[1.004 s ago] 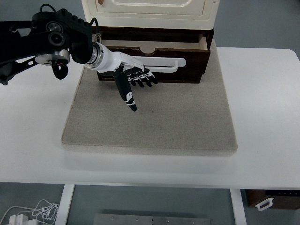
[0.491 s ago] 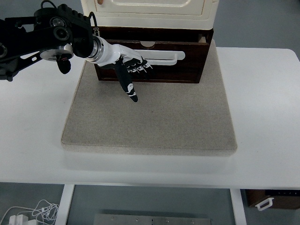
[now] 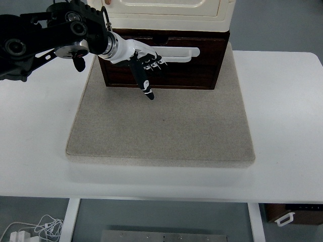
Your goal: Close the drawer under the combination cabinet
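Grey mat (image 3: 161,131) lies below my left hand (image 3: 144,63); its knuckles, fingers open and gripping nothing, press the drawer (image 3: 161,68) front to seat it flush.

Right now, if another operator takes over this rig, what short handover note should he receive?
Left hand: fingers open against the white handle of the dark wooden drawer, thumb pointing down; it only presses.
Right hand: not in view.
Things: the drawer sits under the cream cabinet, on the grey mat.
Done: the drawer front looks flush with the cabinet base, so it appears closed.
Left: probably confirm it is fully in, then draw the hand back.
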